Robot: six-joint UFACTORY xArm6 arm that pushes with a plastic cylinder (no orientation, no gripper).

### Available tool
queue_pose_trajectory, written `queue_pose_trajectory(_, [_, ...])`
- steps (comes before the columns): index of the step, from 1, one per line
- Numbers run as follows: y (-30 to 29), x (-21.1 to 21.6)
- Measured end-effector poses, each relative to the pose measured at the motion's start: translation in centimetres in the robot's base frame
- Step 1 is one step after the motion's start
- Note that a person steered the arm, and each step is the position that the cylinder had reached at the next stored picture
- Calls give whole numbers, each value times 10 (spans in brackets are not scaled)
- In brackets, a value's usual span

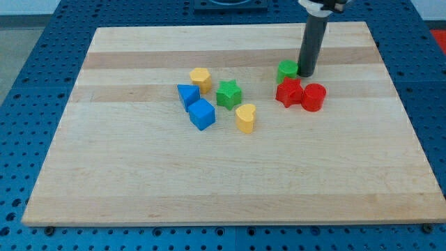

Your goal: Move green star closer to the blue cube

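Observation:
The green star (228,94) lies near the board's middle. The blue cube (202,114) sits just below and left of it, a small gap between them. A second blue block (187,94), wedge-like, touches the cube's upper left. My tip (305,73) stands at the view's upper right, far from the star, right beside a green cylinder.
A yellow block (201,78) lies above and left of the star. A yellow heart (244,118) lies below and right of it. A red star (289,92) and a red cylinder (313,97) sit just below my tip. The wooden board (104,174) rests on a blue perforated table.

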State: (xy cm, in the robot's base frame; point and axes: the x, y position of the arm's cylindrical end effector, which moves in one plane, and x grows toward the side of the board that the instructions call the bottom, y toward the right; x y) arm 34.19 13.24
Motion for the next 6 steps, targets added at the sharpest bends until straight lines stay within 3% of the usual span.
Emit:
queue_pose_trajectory(3, [-19, 32])
queue_pose_trajectory(6, [-33, 25])
